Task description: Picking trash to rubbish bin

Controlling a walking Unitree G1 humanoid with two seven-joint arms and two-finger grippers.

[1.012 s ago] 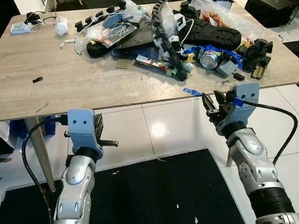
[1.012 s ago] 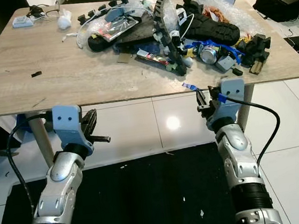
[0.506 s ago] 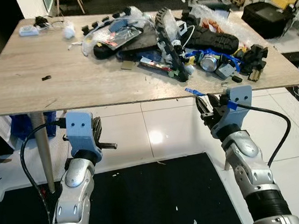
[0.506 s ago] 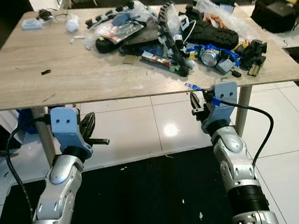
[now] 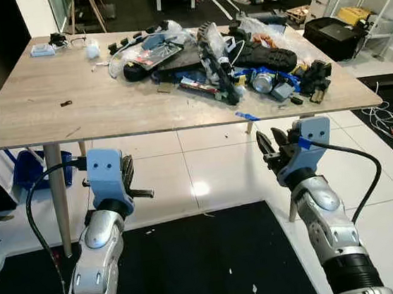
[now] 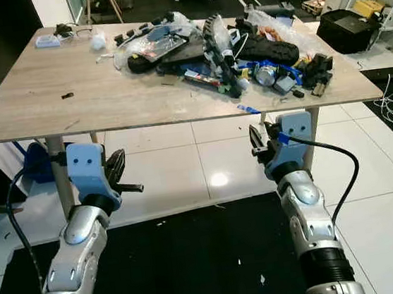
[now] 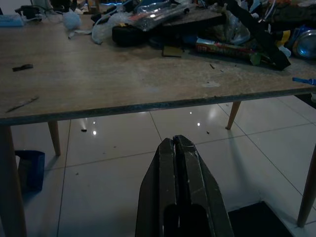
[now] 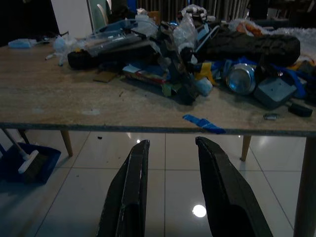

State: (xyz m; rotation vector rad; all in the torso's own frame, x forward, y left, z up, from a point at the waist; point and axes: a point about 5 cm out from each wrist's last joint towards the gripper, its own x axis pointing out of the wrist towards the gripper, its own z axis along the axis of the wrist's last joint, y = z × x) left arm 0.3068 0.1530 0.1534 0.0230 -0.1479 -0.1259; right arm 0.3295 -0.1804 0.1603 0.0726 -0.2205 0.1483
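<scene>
We face a wide wooden desk (image 5: 107, 107) standing on a white tiled floor (image 5: 207, 174), with a black mat (image 5: 196, 267) under our arms. The trash pile (image 5: 221, 52) sprawls across the far right half of the desk: clear plastic wrap, black rubber treads, a long black shoe sole (image 5: 265, 52), a silver can (image 5: 262, 80) on its side, and black foam blocks (image 5: 316, 76) near the right edge. A strip of blue tape (image 5: 247, 116) hangs over the front edge of the desk. A black bag (image 5: 333, 35) sits on the floor beyond the right end. A blue dustpan (image 8: 27, 163) with a brush rests on the floor under the desk's left side. A small white ball of paper (image 5: 92, 51) and a pale blue box (image 5: 42, 49) lie at the far left corner.

Our left gripper (image 7: 178, 148) hovers a little above desk height, well short of the front edge, fingers pressed together and empty. Our right gripper (image 8: 170, 153) hovers low near the blue tape, fingers spread apart, holding nothing.
</scene>
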